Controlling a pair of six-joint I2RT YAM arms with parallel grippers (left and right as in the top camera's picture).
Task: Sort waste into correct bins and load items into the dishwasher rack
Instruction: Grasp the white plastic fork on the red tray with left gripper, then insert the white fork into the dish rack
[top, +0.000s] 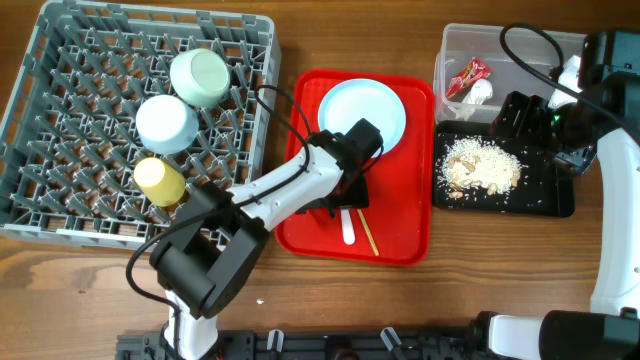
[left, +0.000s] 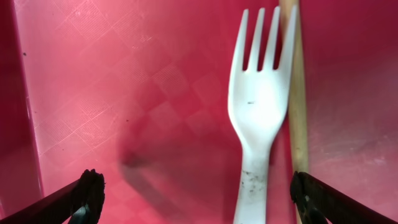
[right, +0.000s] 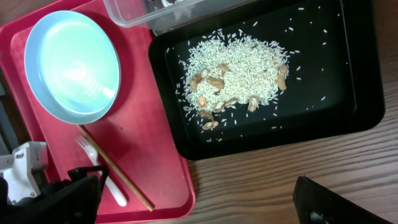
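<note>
The grey dishwasher rack (top: 30, 90) holds two pale bowls (top: 200, 77) (top: 166, 123) and a yellow cup (top: 160, 181). The pale blue plate (top: 365, 112) (right: 71, 65), white fork (top: 348, 228) (left: 258, 106) (right: 99, 174) and wooden chopstick (top: 367, 233) (left: 298, 93) (right: 115, 168) lie on the red serving tray. My left gripper (top: 345, 195) (left: 199, 202) is open, low over the fork handle, with only the fork between its fingers and the chopstick under the right finger. My right gripper (top: 520, 120) (right: 199, 205) is open and empty above the bins. The clear tub (top: 445, 45) holds the red wrapper (top: 468, 76) and tissue (top: 481, 92). Food scraps (top: 480, 165) (right: 233, 65) lie in the black tray (top: 555, 195) (right: 348, 93).
The red serving tray (top: 410, 220) (right: 161, 143) sits between the rack and the black tray. Bare wooden table (right: 280, 174) lies in front of the trays. Cables run over the rack's right edge and the clear tub.
</note>
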